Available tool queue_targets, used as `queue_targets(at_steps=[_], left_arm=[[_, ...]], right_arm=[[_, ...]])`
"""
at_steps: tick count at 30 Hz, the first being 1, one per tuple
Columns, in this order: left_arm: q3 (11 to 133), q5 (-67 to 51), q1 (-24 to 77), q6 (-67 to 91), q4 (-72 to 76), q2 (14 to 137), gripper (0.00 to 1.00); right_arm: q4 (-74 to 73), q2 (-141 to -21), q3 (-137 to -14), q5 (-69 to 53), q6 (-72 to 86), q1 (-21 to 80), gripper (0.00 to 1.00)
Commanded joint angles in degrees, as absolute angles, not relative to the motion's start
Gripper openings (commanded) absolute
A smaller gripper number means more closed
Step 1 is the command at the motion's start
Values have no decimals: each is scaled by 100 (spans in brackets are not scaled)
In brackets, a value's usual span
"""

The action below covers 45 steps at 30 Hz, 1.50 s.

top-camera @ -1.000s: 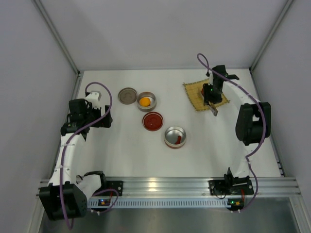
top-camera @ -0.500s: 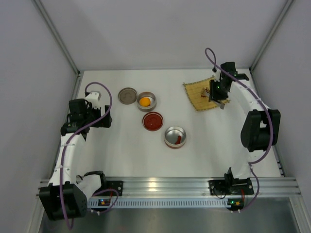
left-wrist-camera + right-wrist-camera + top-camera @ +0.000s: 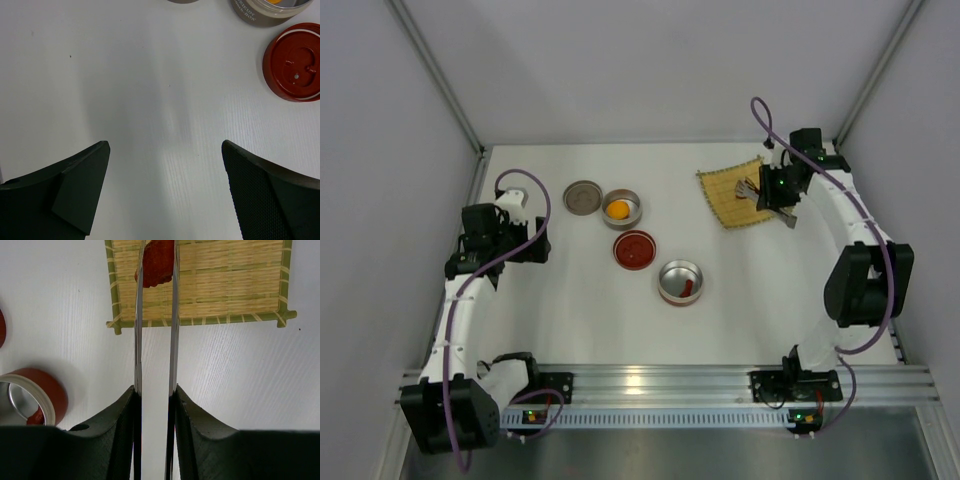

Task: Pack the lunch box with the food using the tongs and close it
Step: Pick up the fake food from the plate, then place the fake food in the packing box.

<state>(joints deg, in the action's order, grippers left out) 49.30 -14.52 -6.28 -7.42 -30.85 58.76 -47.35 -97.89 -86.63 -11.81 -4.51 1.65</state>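
– What does the right wrist view give that the overhead one can't?
– Detail. The right claw (image 3: pixel 155 392) is clamped on the tongs (image 3: pixel 138 330), its two matte black fingers pressing the slim, shiny metal arms almost parallel. Between the tips sits a dark red piece (image 3: pixel 157 260), lumpy and uneven, over the bamboo mat (image 3: pixel 230 285), which is made of pale slats bound with green cord. I can't tell if the piece is lifted off the mat.
– And from above?
– The layout. A round orange piece (image 3: pixel 618 209) lies in a steel bowl (image 3: pixel 621 208) mid-surface, well apart from the mat. Another red piece (image 3: pixel 688 289) lies in the red-rimmed bowl (image 3: pixel 680 282).
– The left side?
– The left claw (image 3: pixel 163 150) hangs with its fingers spread wide, holding nothing, above the white, finely grained surface (image 3: pixel 150 75). A glossy red lid (image 3: pixel 294 62) with moulded ridges lies ahead of it
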Motion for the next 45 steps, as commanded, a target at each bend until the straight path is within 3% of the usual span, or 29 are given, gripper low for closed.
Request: queue_targets(at_steps=[1, 29, 37, 45], left_arm=[[5115, -1503, -633, -747, -2944, 5836, 98], [5142, -1714, -642, -606, -2953, 5775, 99], [5045, -1740, -633, -571, -2944, 5695, 99], [5063, -1705, -633, -554, -2944, 5695, 99]], right_arm=[[-5000, -9247, -8640, -1520, -904, 62, 17], [-7303, -7708, -7559, -4315, -3506, 184, 16], [-7453, -7515, -7172, -4333, -3727, 474, 17], [-6743, -7269, -6760, -3657, -3113, 1529, 18]])
